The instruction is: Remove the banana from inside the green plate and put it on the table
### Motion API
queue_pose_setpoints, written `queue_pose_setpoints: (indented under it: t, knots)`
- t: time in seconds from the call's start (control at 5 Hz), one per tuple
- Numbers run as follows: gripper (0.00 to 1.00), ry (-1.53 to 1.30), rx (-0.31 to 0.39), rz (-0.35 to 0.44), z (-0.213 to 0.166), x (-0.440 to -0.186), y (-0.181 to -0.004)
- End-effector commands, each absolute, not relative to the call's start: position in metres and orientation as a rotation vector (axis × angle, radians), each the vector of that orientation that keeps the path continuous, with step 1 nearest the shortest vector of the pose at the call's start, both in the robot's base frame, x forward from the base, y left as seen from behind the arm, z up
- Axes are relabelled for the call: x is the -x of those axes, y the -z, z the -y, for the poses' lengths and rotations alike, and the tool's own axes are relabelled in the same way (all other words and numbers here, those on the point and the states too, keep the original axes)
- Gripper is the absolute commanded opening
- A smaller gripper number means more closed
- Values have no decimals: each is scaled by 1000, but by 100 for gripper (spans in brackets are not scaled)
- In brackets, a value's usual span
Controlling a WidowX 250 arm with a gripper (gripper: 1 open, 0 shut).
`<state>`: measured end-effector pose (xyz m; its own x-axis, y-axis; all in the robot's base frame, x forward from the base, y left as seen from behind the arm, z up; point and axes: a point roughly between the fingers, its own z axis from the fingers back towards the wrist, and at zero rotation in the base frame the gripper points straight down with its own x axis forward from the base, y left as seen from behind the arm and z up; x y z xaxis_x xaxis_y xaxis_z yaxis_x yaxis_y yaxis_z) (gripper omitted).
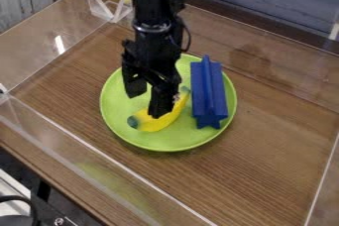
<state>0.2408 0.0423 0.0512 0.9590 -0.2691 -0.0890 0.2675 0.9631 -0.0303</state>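
Spanning the whole view, the table (272, 161) is brown wood grain edged by clear acrylic walls (40, 161). Green plate (122, 121) sits mid-table and is the landmark here. Blue star-profiled block (205, 93) lies inside the plate on its right half, running front to back. Banana (162, 122) lies inside the plate too, left of the block and toward the plate's front, partly hidden by the arm.

Task progress: nothing done yet, judging by the layout. Banana is not yet lifted and not on the table. Left to do: grip it, raise it clear of the rim, carry it past the plate edge, set it on bare wood.

Gripper (147, 93) hangs over the plate, pointing straight down, directly above the banana. Jaws spread wide, one finger over the fruit's middle, the other over the plate behind and left of it. It holds nothing. Fingertips look close to the banana, possibly touching it, but the angle hides the contact point, so I can't confirm.
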Motion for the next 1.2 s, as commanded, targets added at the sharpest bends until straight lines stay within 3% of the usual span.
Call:
queue_pose_setpoints:
  t: [0.0, 0.4, 1.0]
  knots:
    - [100, 283, 8, -42, -44, -248, -45]
    - [100, 300, 23, 14, -42, -256, -31]
    - [100, 282, 74, 86, -41, -258, -51]
